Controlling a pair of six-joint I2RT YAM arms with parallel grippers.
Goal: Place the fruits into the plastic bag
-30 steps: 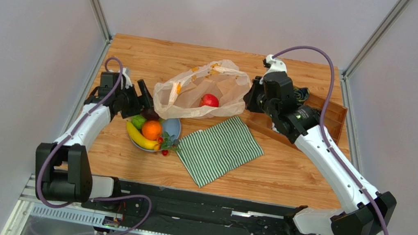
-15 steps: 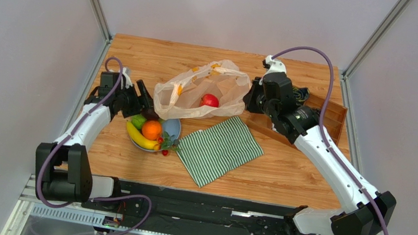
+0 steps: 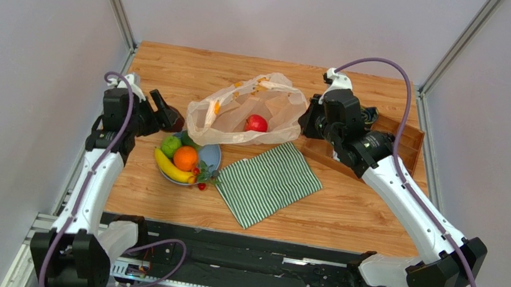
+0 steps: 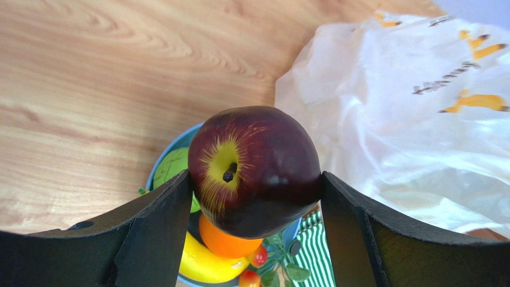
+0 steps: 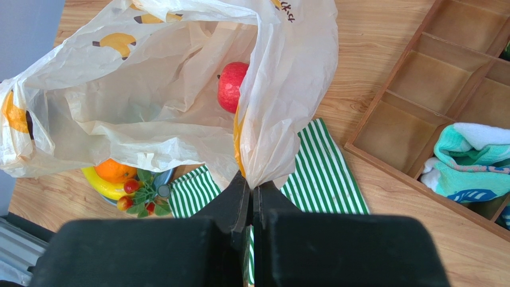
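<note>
My left gripper [image 4: 256, 179] is shut on a dark purple-brown fruit [image 4: 257, 170] and holds it above the blue plate [image 3: 213, 154], just left of the plastic bag [image 3: 247, 116]. On the plate lie a green apple [image 3: 170, 146], an orange [image 3: 186, 157], a yellow banana [image 3: 171, 169] and small red berries with leaves [image 3: 200, 178]. A red apple [image 5: 230, 86] lies inside the bag. At the bag's right edge my right gripper [image 5: 251, 179] is shut on a pinch of the plastic bag [image 5: 149, 107] and holds its mouth up and open.
A green-striped cloth [image 3: 268, 182] lies flat in front of the bag, right of the plate. A wooden compartment tray [image 3: 404, 139] stands at the back right with rolled socks [image 5: 473, 158] in one compartment.
My left gripper has closed a little on the dark fruit and risen up and to the left, away from the plate. The right gripper and the bag have stayed still.
</note>
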